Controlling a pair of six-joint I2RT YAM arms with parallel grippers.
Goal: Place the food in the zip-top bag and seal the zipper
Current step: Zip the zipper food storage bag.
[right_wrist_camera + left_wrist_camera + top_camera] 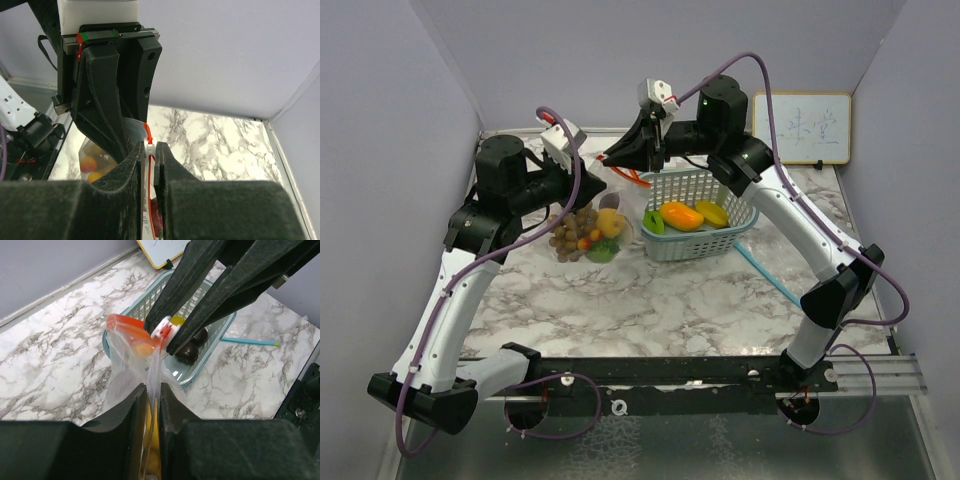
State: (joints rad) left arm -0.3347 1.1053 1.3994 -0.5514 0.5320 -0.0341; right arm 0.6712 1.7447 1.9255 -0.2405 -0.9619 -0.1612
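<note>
Your clear zip-top bag [588, 238] hangs above the table [650, 300] with its mouth lifted; the left gripper [153, 407] pinches its film, and the right gripper [149, 154] is closed around the white slider [163, 330] on the orange zipper strip [125, 321]; inside the bag you have a brown grape bunch [568, 236], a yellow-orange round fruit [611, 222] and a green piece [601, 253]; in the teal basket [700, 246] lie an orange-yellow mango [681, 215], a yellow banana [712, 212], a green fruit [653, 222] and two dark round fruits [189, 353].
</note>
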